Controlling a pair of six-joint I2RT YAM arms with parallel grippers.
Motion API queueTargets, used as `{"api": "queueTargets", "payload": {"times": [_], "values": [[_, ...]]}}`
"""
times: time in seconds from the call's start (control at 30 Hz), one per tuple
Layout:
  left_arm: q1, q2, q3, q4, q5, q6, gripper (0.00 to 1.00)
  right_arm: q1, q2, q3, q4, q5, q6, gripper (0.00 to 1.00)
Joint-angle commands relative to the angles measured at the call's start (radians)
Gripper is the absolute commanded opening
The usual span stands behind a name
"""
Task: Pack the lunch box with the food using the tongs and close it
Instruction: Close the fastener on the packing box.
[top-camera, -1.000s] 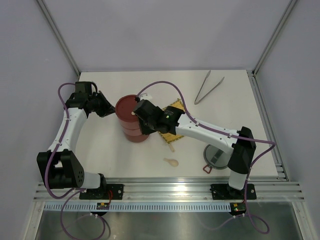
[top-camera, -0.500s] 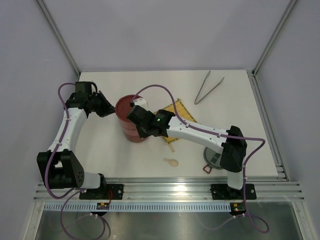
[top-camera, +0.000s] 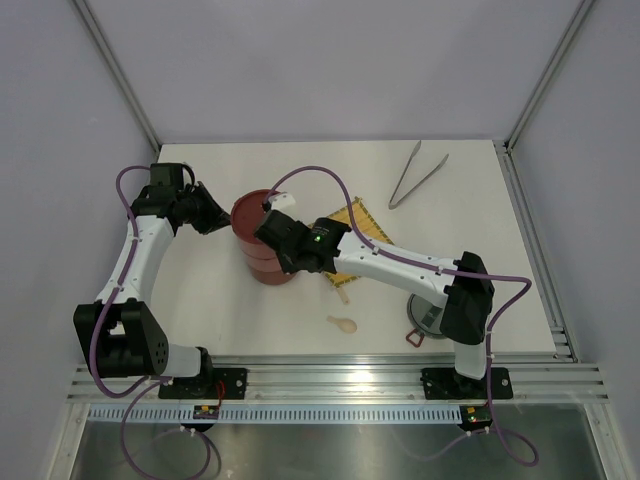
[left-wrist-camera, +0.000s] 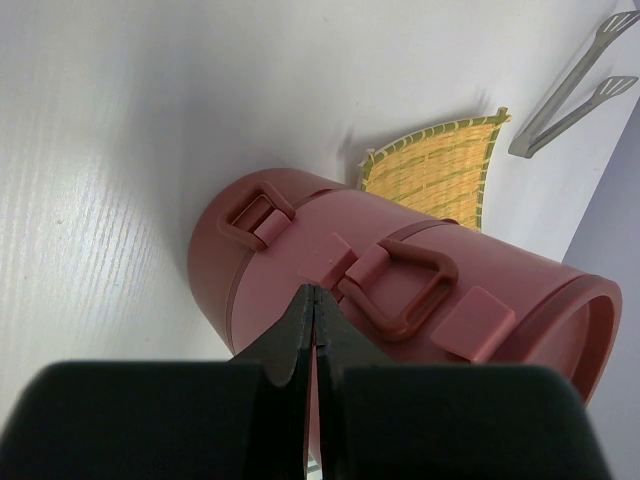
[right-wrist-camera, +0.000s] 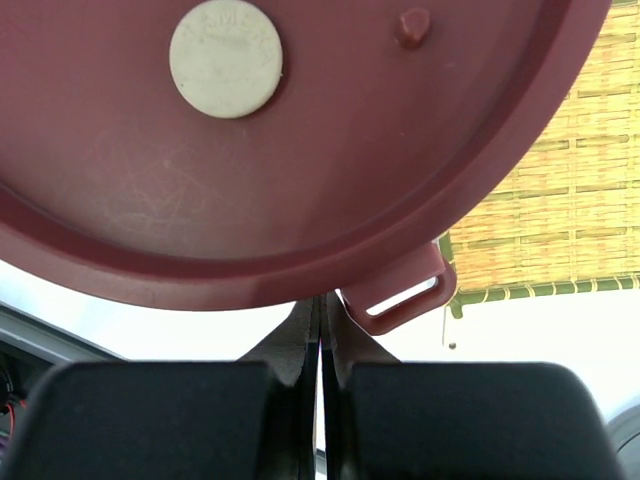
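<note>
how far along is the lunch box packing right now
Done: the lunch box stands stacked with a red disc lid on top; no food is visible outside it. In hand: the shut left tool sits at its side clips, the shut right tool at the lid's rim. Left: the grey top lid lies by the right arm's base, not yet on. The tongs lie aside.

Both arms reach forward and inward, toward each other; left hand (left-wrist-camera: 314, 300) fully closed; right hand (right-wrist-camera: 321, 305) fully closed.
</note>
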Motion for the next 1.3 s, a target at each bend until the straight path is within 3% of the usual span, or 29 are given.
{"api": "queueTargets", "payload": {"times": [0.0, 0.13, 0.23, 0.4, 0.63, 0.77, 1.1, 1.27], "values": [[-0.001, -0.015, 0.017, 0.021, -0.003, 0.016, 0.00, 0.005, -0.036, 0.037, 0.006, -0.012, -0.014, 0.00], [-0.001, -0.025, 0.055, -0.012, -0.010, 0.025, 0.00, 0.008, -0.125, 0.004, 0.047, -0.085, -0.022, 0.00], [-0.001, -0.050, 0.104, -0.046, -0.043, 0.039, 0.00, 0.001, -0.225, -0.050, 0.089, -0.017, -0.005, 0.00], [-0.008, -0.107, 0.173, -0.062, -0.096, 0.048, 0.00, -0.114, -0.247, -0.087, 0.077, -0.041, 0.016, 0.00], [-0.236, -0.067, 0.351, -0.122, -0.231, 0.162, 0.00, -0.143, -0.202, -0.098, 0.098, -0.104, -0.024, 0.00], [-0.300, -0.032, 0.344, -0.111, -0.204, 0.148, 0.00, -0.145, -0.175, -0.089, 0.115, -0.133, -0.018, 0.00], [-0.313, -0.007, 0.297, -0.097, -0.159, 0.134, 0.00, -0.130, -0.144, -0.148, 0.173, -0.236, 0.007, 0.00], [-0.316, -0.007, 0.288, -0.095, -0.150, 0.128, 0.00, -0.131, -0.080, -0.150, 0.184, -0.188, -0.014, 0.00]]}}
